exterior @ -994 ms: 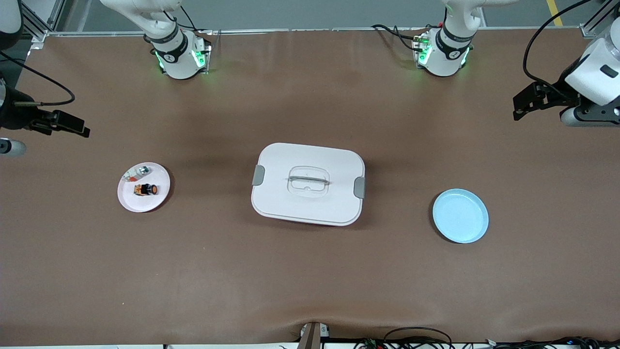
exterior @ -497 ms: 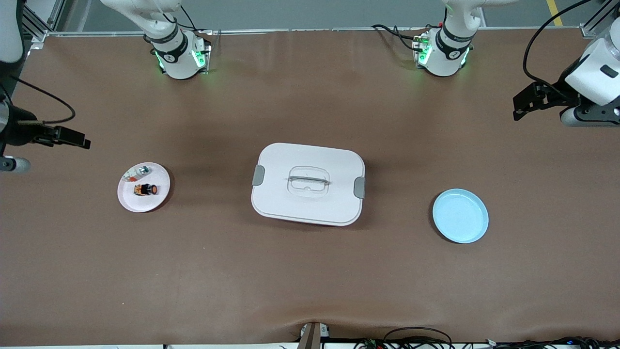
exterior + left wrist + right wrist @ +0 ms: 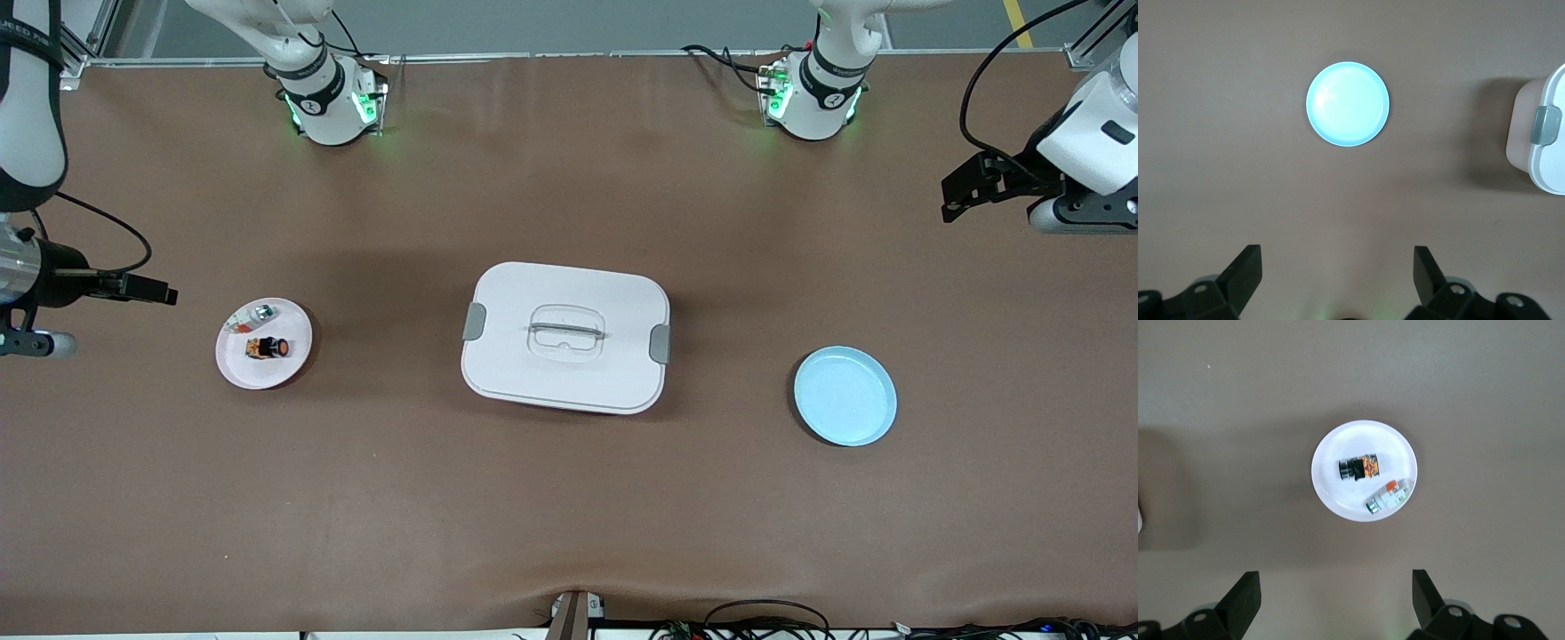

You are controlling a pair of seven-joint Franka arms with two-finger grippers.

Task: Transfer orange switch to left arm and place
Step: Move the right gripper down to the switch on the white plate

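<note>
No step is complete: we see the orange switch (image 3: 1360, 467) on its white plate (image 3: 1338, 501), ahead of the right gripper (image 3: 1336, 603) fingers, spread wide; left gripper (image 3: 1338, 283) fingers equally wide, empty.

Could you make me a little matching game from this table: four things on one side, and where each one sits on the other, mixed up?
Things:
1. orange switch
2. box
3. blue plate
4. silvery-green part

Places:
a. bare, toward the left arm's end of the table
b. middle of the table, lid on
c. on the white plate, nearer the front camera
d. on the white plate, farther from the front camera

Pairs: 1-c, 2-b, 3-a, 4-d
</note>
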